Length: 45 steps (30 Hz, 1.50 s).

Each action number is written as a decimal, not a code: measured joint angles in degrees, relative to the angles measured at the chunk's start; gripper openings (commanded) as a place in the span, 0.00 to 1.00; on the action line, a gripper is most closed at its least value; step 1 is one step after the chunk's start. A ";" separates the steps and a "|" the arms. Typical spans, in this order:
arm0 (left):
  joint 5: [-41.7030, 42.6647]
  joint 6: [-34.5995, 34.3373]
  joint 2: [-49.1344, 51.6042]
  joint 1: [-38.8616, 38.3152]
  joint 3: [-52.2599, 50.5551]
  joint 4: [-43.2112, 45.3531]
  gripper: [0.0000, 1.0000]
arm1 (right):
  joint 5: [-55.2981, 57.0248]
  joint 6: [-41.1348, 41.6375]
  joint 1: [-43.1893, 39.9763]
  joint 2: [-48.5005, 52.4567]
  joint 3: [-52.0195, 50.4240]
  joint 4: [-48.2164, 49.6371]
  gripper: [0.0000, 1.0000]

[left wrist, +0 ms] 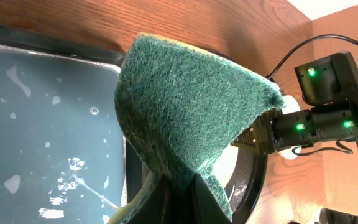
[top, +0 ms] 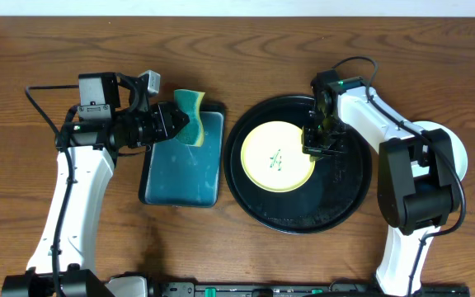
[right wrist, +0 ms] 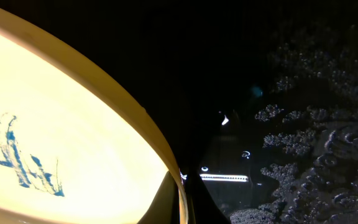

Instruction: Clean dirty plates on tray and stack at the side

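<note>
Plate (top: 264, 169), the yellow one, sits left of centre in the tray (top: 303, 216), scribble (right wrist: 27, 158) face up. The tray lies right of the table's (top: 221, 49) middle. Your right gripper (top: 317, 142) is down at the plate's right rim, jaws pinched shut on it; the wrist view shows the edge running right between them. Over on the left, your left gripper (top: 174, 122) has its jaws clamped on the sponge (top: 193, 115), green scrub side bulging out, at the far edge of the teal tray (top: 180, 173), which is wet with droplets. A pale plate (top: 462, 157) peeks out behind the right arm near the table's right edge.
</note>
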 measured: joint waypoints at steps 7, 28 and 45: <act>-0.02 0.02 0.00 0.00 0.00 0.00 0.08 | 0.00 0.00 0.00 0.00 0.00 -0.02 0.01; -0.02 0.02 0.00 0.00 0.00 0.00 0.08 | 0.02 0.00 0.00 0.00 0.00 -0.02 0.01; -1.79 0.02 0.00 0.00 0.00 -0.02 0.07 | 0.02 0.00 0.00 0.00 0.00 -0.02 0.01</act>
